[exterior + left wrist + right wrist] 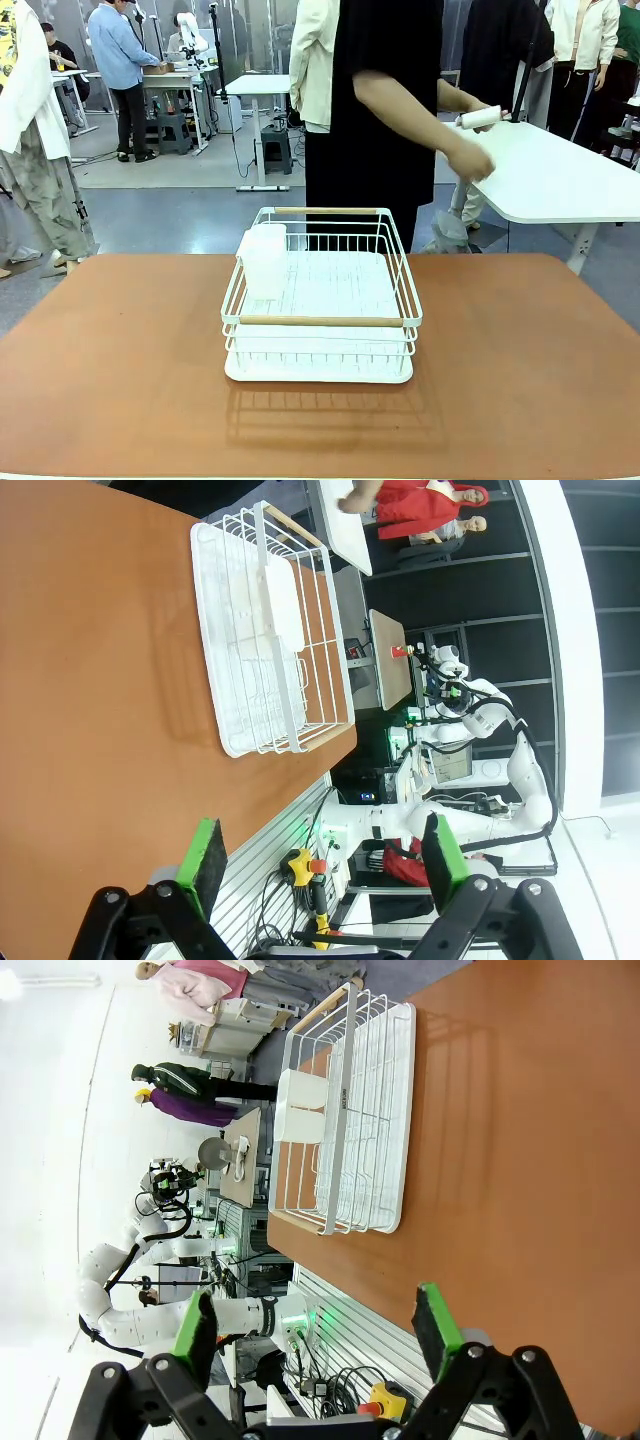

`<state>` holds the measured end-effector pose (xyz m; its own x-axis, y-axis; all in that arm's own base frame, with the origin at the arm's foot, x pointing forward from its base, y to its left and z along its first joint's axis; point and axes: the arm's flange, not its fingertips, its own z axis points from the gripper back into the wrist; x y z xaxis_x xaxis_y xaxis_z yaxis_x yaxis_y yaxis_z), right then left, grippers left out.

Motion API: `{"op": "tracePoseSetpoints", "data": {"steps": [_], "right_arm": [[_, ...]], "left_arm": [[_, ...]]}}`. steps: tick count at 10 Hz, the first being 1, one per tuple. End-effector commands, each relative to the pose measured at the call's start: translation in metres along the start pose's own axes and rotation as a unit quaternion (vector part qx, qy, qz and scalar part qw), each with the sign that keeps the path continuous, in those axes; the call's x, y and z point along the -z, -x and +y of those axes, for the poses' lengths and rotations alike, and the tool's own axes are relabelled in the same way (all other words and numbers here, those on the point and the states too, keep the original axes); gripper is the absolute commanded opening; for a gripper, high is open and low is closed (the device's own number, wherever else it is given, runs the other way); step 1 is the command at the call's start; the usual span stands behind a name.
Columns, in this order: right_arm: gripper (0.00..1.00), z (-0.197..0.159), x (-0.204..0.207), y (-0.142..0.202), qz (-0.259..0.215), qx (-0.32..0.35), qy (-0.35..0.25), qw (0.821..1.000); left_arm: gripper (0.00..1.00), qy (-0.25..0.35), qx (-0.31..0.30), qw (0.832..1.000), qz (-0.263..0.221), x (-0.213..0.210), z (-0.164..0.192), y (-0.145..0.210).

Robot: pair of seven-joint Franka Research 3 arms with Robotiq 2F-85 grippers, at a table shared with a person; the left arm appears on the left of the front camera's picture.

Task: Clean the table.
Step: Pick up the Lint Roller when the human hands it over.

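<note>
The reddish-brown table (120,340) carries a white wire basket (320,321) with wooden handles at its middle. A white plastic cup (263,258) stands in the basket's far left corner. In the left wrist view my left gripper (322,855) is open with nothing between its green pads, hanging over the table's (100,680) near edge, well short of the basket (265,630). In the right wrist view my right gripper (315,1325) is open and holds nothing, likewise back from the basket (350,1110) above the table (520,1160).
A person in black stands behind the far edge, one hand (470,160) reaching over a white side table (560,175) and holding a white roll (480,117). Bare tabletop lies on both sides of the basket and in front of it.
</note>
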<state>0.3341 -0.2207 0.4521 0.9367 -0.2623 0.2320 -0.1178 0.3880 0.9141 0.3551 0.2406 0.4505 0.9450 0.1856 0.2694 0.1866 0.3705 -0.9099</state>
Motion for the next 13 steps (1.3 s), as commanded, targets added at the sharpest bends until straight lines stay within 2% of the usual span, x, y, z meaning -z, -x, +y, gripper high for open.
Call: {"op": "tracePoseSetpoints", "data": {"steps": [1, 13], "right_arm": [[1.00, 0.0013, -0.0002, 0.0010, -0.002, -0.007, -0.008, 1.000], [1.00, 0.0013, -0.0002, 0.0010, -0.002, -0.007, -0.008, 1.000]], "left_arm": [[1.00, 0.006, 0.003, 1.000, 0.000, -0.0019, -0.0003, 0.0035], [1.00, 0.006, 0.003, 1.000, 0.000, -0.0019, -0.0003, 0.0035]]}}
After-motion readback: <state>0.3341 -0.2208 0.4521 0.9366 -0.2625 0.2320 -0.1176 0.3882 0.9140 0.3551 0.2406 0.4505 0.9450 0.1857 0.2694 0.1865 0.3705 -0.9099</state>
